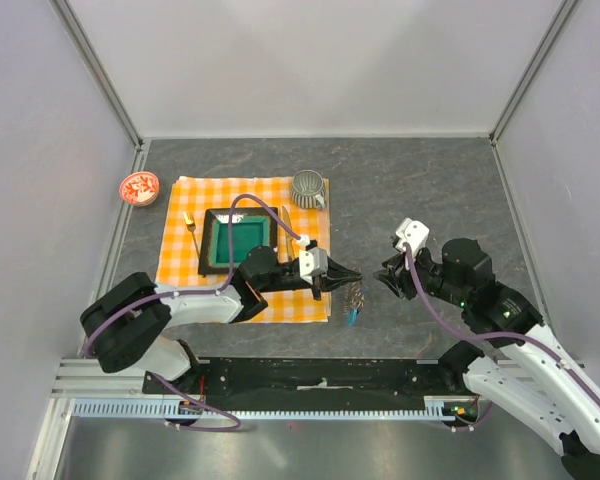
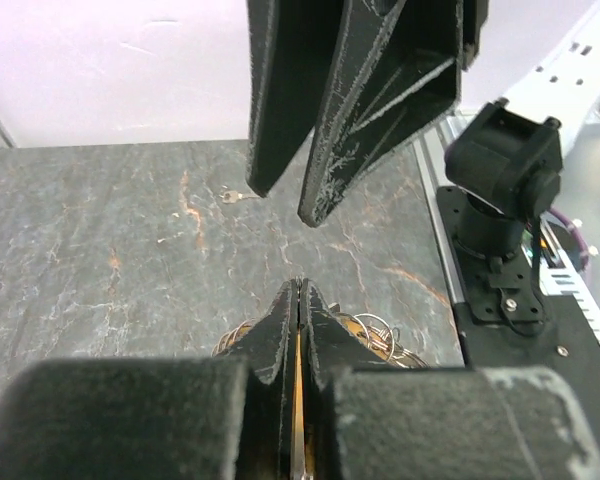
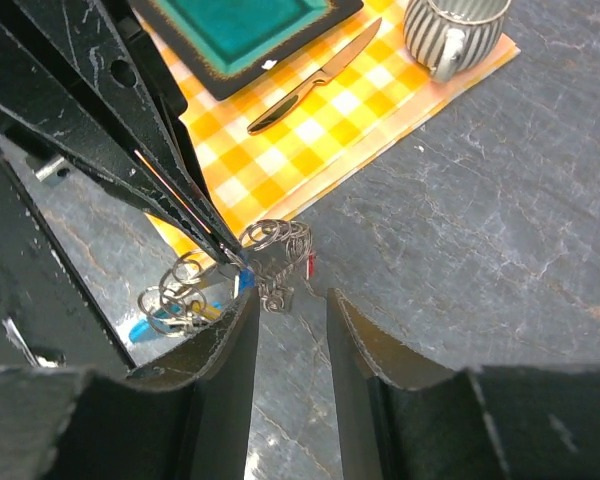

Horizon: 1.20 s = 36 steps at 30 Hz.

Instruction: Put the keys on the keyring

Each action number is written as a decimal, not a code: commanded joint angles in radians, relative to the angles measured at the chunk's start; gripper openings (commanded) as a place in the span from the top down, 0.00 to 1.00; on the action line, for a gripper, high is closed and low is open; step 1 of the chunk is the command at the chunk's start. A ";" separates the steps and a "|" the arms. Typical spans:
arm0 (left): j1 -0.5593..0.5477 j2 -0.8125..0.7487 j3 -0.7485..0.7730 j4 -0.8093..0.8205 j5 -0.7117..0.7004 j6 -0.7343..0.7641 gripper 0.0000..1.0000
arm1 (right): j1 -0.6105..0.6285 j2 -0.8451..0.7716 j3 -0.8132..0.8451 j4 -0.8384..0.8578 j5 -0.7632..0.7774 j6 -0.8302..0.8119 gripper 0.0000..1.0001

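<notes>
The keyring [image 3: 276, 240] is a bunch of thin wire rings hanging well above the grey table, with a cyan tag [image 3: 140, 328] at its low end. Blue [image 3: 242, 283], red [image 3: 311, 265] and yellow [image 3: 210, 312] pieces of keys hang among the rings. My left gripper [image 1: 346, 273] is shut, its tips pinching the bunch near the blue piece; rings [image 2: 376, 334] show on both sides of its closed fingers. My right gripper [image 3: 290, 312] faces it from the right, open and empty, tips just short of the rings. One small loose key [image 2: 235, 197] lies on the table beyond.
An orange checked cloth [image 1: 185, 262] lies left of the grippers, carrying a dark square plate with a green inside [image 1: 212, 262], a knife [image 3: 310, 85] and a ribbed grey cup [image 1: 308, 187]. A red and white bowl [image 1: 138, 187] sits at the far left wall.
</notes>
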 commanded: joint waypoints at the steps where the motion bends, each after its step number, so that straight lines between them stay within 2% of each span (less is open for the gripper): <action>1: 0.012 0.070 -0.053 0.460 -0.107 -0.131 0.98 | 0.001 -0.017 -0.079 0.153 0.055 0.212 0.59; 5: 0.019 0.154 -0.072 0.647 -0.113 -0.194 0.98 | 0.002 -0.067 -0.154 0.228 0.038 0.273 0.59; 8: 0.021 0.173 -0.076 0.693 -0.111 -0.212 0.98 | 0.002 -0.077 -0.190 0.256 0.031 0.274 0.59; 18: 0.027 0.164 -0.072 0.696 -0.094 -0.209 0.98 | 0.002 -0.098 -0.262 0.331 0.071 0.264 0.58; 27: 0.032 0.153 -0.070 0.696 -0.062 -0.215 0.98 | 0.002 -0.092 -0.340 0.445 0.003 0.237 0.59; 31: 0.033 0.149 -0.067 0.702 -0.038 -0.220 0.98 | 0.002 -0.107 -0.369 0.492 0.000 0.244 0.62; 36: 0.033 0.147 -0.060 0.706 -0.003 -0.231 0.98 | 0.001 -0.116 -0.412 0.569 -0.047 0.258 0.70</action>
